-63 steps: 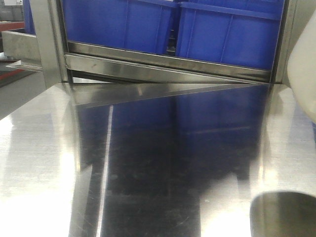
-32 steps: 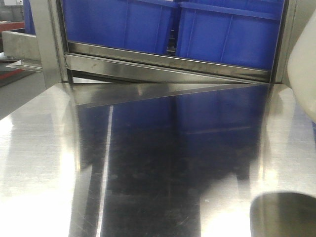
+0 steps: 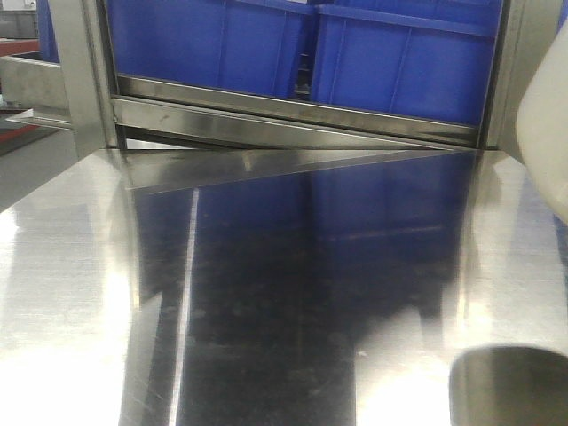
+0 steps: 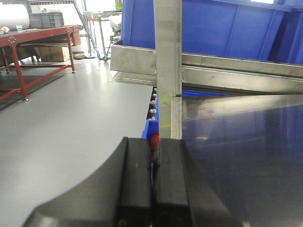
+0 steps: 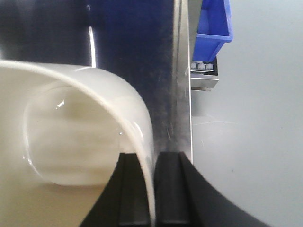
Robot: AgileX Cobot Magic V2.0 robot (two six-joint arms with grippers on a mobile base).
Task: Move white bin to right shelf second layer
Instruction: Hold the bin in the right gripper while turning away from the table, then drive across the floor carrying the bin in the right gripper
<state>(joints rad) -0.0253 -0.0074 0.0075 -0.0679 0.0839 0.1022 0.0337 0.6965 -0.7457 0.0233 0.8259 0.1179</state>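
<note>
The white bin [image 5: 71, 127] is a cream-white glossy tub, and its open mouth fills the left of the right wrist view. My right gripper [image 5: 152, 189] is shut on its wall, one finger inside and one outside. It holds the bin over a shiny steel surface [image 5: 165, 71]. In the front view only the bin's rounded side [image 3: 546, 133] shows, at the right edge. My left gripper [image 4: 152, 163] is shut and empty, at the left edge of the steel surface, near an upright steel post [image 4: 168, 66]. A steel rack level with a flat front bar [image 3: 293, 115] lies ahead.
Two large blue crates [image 3: 399, 62] sit on the rack level behind the front bar. Another blue crate [image 5: 215, 26] and small white rollers [image 5: 203, 67] lie past the steel surface's right edge, above grey floor. A red-framed bench [image 4: 33, 42] stands far left.
The rack and crates have shifted slightly left in the front view. The bin stays at the right edge.
</note>
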